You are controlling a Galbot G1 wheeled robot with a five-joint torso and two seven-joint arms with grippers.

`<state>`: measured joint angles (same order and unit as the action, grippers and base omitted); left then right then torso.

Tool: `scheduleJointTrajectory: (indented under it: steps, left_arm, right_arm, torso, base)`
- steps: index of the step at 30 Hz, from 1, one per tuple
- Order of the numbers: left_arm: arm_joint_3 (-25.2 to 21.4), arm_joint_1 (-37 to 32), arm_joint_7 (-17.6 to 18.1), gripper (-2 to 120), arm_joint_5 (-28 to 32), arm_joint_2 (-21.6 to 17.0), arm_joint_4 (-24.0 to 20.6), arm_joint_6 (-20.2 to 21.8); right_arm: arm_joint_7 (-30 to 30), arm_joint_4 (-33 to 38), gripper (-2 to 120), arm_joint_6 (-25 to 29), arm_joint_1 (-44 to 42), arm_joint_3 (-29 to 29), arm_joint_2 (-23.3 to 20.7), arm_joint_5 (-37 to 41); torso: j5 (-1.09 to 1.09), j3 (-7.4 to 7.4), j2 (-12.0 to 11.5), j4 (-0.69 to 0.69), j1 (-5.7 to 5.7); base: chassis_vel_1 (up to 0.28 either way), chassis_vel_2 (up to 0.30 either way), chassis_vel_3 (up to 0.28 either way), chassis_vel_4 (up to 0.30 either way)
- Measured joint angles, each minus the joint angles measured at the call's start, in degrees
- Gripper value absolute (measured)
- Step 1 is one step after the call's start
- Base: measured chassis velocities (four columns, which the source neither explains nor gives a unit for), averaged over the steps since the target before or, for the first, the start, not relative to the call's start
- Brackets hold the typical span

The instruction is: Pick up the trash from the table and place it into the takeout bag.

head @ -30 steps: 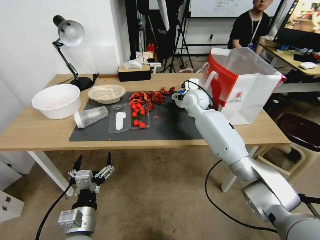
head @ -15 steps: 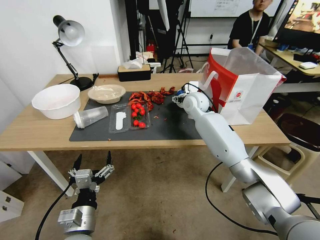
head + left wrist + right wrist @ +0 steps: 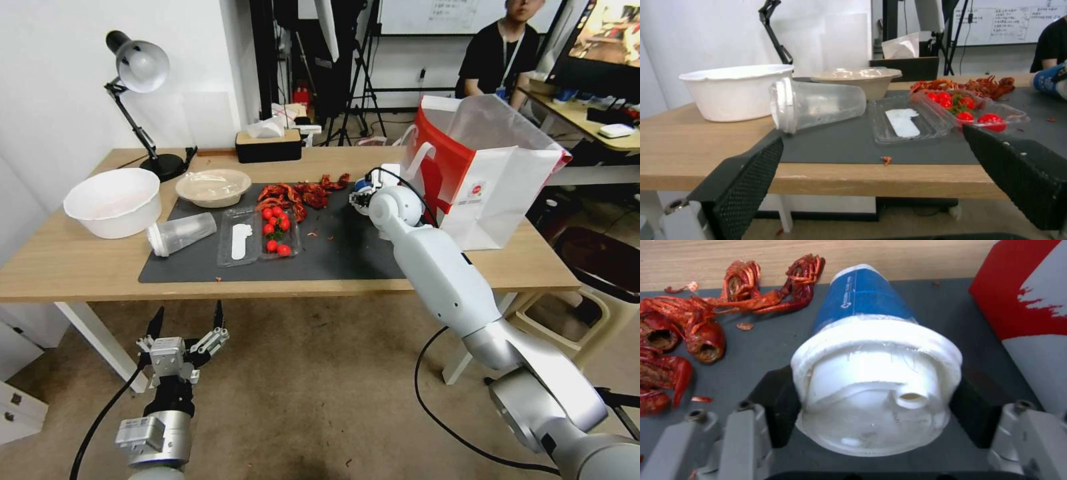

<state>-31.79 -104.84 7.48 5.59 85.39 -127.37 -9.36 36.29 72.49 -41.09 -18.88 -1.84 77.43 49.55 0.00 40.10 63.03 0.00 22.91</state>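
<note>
My right gripper (image 3: 362, 195) is over the right part of the dark grey mat (image 3: 347, 253), shut on a blue-and-white lidded cup (image 3: 871, 386) at its white lid, one black pad (image 3: 773, 406) on either side. The cup (image 3: 361, 187) lies sideways, just left of the red-and-white takeout bag (image 3: 493, 173). More trash lies on the table (image 3: 67, 267): red crayfish shells (image 3: 300, 193), a clear plastic cup (image 3: 180, 233) on its side, and a beige film-covered bowl (image 3: 213, 187). My left gripper (image 3: 187, 327) is held open in front of the table's front edge.
A clear clamshell with cherry tomatoes (image 3: 260, 233) sits mid-mat. At the table's left stand a white bowl (image 3: 113, 200) and a desk lamp (image 3: 140, 67); a black tissue box (image 3: 268, 145) sits at the back. The bag's red wall (image 3: 1031, 306) is close beside the held cup.
My right arm has lowered slightly and now has the cup in its grip. The left arm has not moved.
</note>
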Motion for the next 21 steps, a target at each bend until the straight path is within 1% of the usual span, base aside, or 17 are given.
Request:
scheduleJointTrajectory:
  steps: [1,3,11,12,13,15,17,19,20,21]
  left_arm:
    - [-0.02,-0.11,0.02,100,-0.07,0.04,0.0,-0.17]
    - [0.05,-0.11,0.03,100,-0.25,0.14,-0.02,-0.29]
    - [0.71,-0.03,0.07,100,-1.04,0.53,-0.52,-0.47]
    - [0.76,-0.03,0.06,100,-1.11,0.65,-0.52,-0.5]
    - [0.76,-0.03,0.06,100,-1.11,0.65,-0.52,-0.5]
    - [0.77,0.02,0.07,100,-1.22,0.79,-0.54,-0.5]
    - [0.81,0.03,0.1,100,-1.25,0.85,-0.58,-0.5]
    - [1.08,0.03,0.95,100,-1.26,1.05,-0.9,-0.33]
    - [1.08,0.03,0.95,100,-1.26,1.05,-0.9,-0.33]
    - [1.19,0.02,1.44,100,-1.2,1.09,-1.05,-0.06]
  right_arm:
    - [-0.44,0.57,63,0.17,-0.29,-0.22,-0.32,-0.72]
    - [-1.04,1.35,61,0.2,-0.59,-0.46,-0.75,-1.41]
    - [-1.91,5.96,61,0.69,-2.01,-1.62,-3.43,-4.57]
    - [-2.07,11.45,61,0.88,-3.79,-2.36,-5.74,-5.07]
    - [-2.07,11.45,61,0.88,-3.79,-2.36,-5.74,-5.07]
    - [-1.96,15.89,61,0.72,-5.03,-2.78,-7.35,-5.01]
    - [-1.95,16.82,61,0.68,-5.31,-2.81,-7.68,-5.03]
    - [-2.04,20.46,61,0.53,-6.51,-2.82,-8.9,-4.95]
    - [-2.04,20.46,61,0.53,-6.51,-2.82,-8.9,-4.95]
    - [-2.03,22.26,61,0.35,-7.21,-2.82,-9.42,-4.52]
  torso:
    - [0.0,0.0,0.0,0.0,0.0]
    - [0.01,0.01,-0.01,0.0,0.0]
    - [0.0,0.01,-0.01,-0.01,0.0]
    - [0.01,0.01,-0.01,-0.01,0.0]
    - [0.01,0.01,-0.01,-0.01,0.0]
    - [0.01,0.0,-0.01,0.0,0.0]
    - [0.01,0.0,-0.01,0.0,0.0]
    - [-0.01,0.0,-0.01,0.0,0.0]
    - [-0.01,0.0,-0.01,0.0,0.0]
    - [-0.01,0.0,-0.01,-0.01,0.0]
  base:
    - [0.0,0.0,0.0,0.0]
    - [0.0,0.0,0.0,0.0]
    - [0.0,0.0,0.0,0.0]
    - [0.0,0.0,0.0,0.0]
    - [0.0,0.0,0.0,0.0]
    - [0.0,0.0,0.0,0.0]
    - [0.0,0.0,0.0,0.0]
    - [0.0,0.0,0.0,0.0]
    - [0.0,0.0,0.0,0.0]
    - [0.0,0.0,0.0,0.0]
